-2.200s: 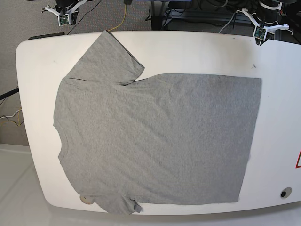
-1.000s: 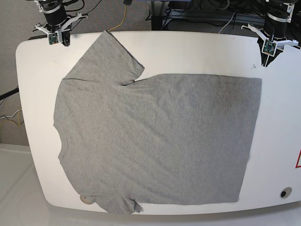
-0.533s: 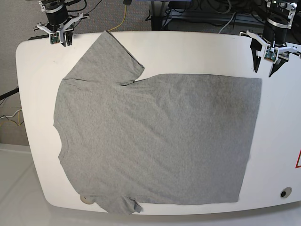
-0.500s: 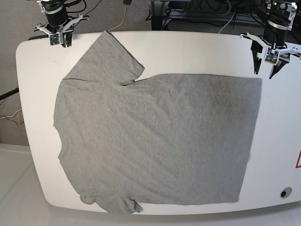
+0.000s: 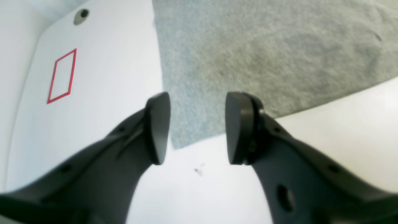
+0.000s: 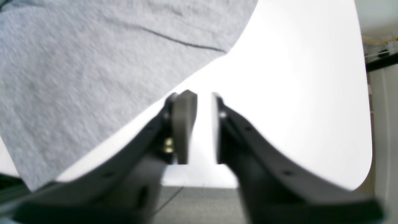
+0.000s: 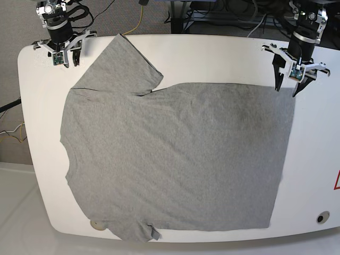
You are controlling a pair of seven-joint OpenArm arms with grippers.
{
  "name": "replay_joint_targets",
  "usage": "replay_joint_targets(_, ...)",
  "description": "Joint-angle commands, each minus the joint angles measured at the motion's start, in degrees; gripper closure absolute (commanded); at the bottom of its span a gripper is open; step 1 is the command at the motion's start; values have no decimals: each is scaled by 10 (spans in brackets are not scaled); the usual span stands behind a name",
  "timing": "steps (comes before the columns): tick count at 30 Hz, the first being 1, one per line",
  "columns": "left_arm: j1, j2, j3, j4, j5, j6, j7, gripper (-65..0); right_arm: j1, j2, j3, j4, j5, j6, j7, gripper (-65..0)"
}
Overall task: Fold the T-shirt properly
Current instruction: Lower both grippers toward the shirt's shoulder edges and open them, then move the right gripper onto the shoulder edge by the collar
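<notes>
The grey T-shirt (image 7: pixel 175 154) lies flat on the white table (image 7: pixel 212 58), plain side up, with its collar at the left and its hem at the right. My left gripper (image 7: pixel 285 87) hovers over the far hem corner. In the left wrist view its fingers (image 5: pixel 158 127) stand well apart, open, with the T-shirt (image 5: pixel 264 56) corner between them. My right gripper (image 7: pixel 64 59) is at the table's far left corner, just beside the far sleeve. In the right wrist view the right gripper (image 6: pixel 202 127) shows a narrow empty gap, and the sleeve (image 6: pixel 93 77) lies to its left.
A red rectangle marking (image 5: pixel 62 76) and a round hole (image 7: pixel 322 217) sit on the table right of the hem. A small round object (image 7: pixel 97 224) peeks out under the near sleeve. Cables and stands crowd the floor behind the table.
Both arms have come in from behind the table. The left gripper opened partway and moved over the hem corner. The right gripper's jaws parted slightly beside the sleeve.
</notes>
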State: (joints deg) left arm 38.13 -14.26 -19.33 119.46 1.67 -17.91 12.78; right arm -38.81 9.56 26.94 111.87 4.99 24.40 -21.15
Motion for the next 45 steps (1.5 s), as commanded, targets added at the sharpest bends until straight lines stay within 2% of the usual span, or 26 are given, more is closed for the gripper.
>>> replay_joint_targets(1, -9, -9, 3, 9, -7, 5, -4, -219, -7, 6, 4, 14, 8, 10, 20, -241)
replay_joint_targets(4, -15, -14, 10, 11, -6, 7, 10, -192, -13, 6, 6, 15, 9, 18, 25, -288)
replay_joint_targets(6, -14, -18, 14, 12, -7, 6, 12, -196, -16, 5, 9, 16, 10, 18, 28, -307)
replay_joint_targets(8, 5, -26, 33, 18, -9, 8, 8, -228, -28, 3, 22, 12, 11, 5, 25, -332)
replay_joint_targets(16, 8, -39, 34, 11, -7, 7, 2, -258, -38, 1, 25, 12, 12, -3, 28, -315)
replay_joint_targets(26, -2, -26, 20, -32, -7, 7, -2, -261, -46, 7, 30, 8, 2, -16, 23, -301)
replay_joint_targets(34, -9, -26, 13, -47, -9, 12, 1, -260, -34, 7, 28, 5, -8, -14, 25, -302)
replay_joint_targets(40, -6, -27, 13, -22, -16, 9, -20, -273, -17, -12, 7, 12, -1, 11, 27, -311)
replay_joint_targets(45, -5, -28, 13, -4, -14, 9, -16, -275, -1, -12, -3, 8, -2, 13, 28, -315)
